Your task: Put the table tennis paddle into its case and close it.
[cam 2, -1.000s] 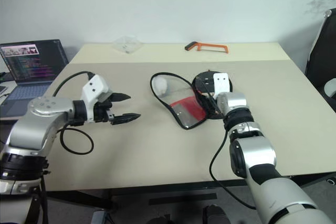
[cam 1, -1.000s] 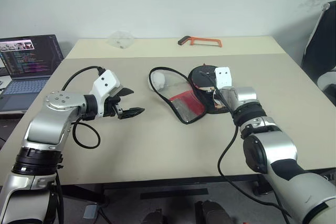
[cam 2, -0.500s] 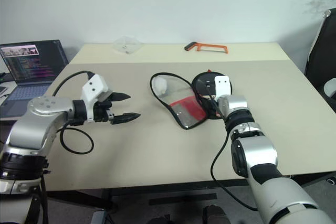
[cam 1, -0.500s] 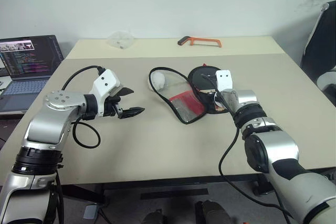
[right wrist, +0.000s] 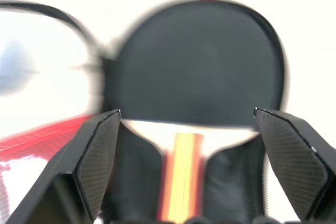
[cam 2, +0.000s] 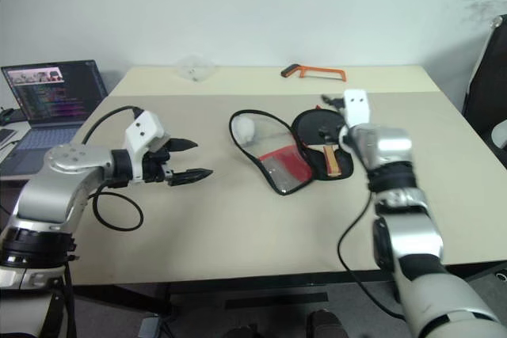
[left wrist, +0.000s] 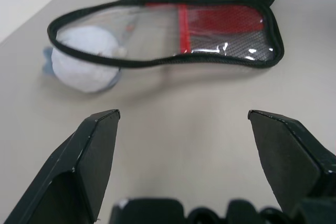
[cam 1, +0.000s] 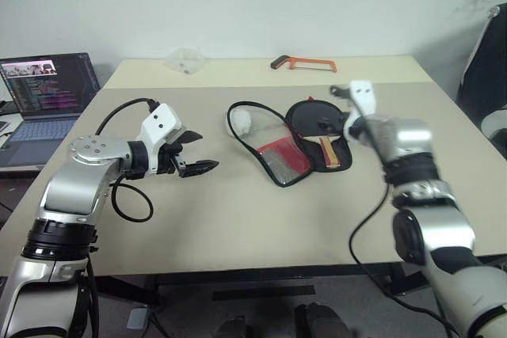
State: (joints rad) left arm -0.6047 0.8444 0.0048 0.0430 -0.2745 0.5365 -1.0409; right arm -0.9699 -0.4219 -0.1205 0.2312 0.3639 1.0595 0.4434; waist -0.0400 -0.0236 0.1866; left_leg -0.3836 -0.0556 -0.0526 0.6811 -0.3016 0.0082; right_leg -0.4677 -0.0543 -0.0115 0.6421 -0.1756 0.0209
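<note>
The case point(cam 1: 273, 148) lies open in the middle of the table, its mesh and red flap folded out to the left. A white ball pouch point(cam 1: 240, 121) sits by the flap's far end. In the case's black right half lies the table tennis paddle point(cam 1: 315, 119), dark face up, with its pale handle point(cam 1: 333, 152) pointing toward me. My right gripper point(cam 1: 341, 111) hovers open just above and right of the paddle, holding nothing. In the right wrist view the dark blade point(right wrist: 197, 64) shows between its spread fingers point(right wrist: 94, 166). My left gripper point(cam 1: 204, 153) hangs open, left of the case.
An orange-handled hacksaw point(cam 1: 303, 62) lies near the table's far edge, with a crumpled clear plastic piece point(cam 1: 184, 59) to its left. An open laptop point(cam 1: 43, 100) stands on a side desk at the left. A dark chair point(cam 1: 487, 53) stands by the table's right side.
My right gripper has opened and risen up and back from the case, uncovering the paddle's handle. The paddle stays in the case. The left arm has not moved.
</note>
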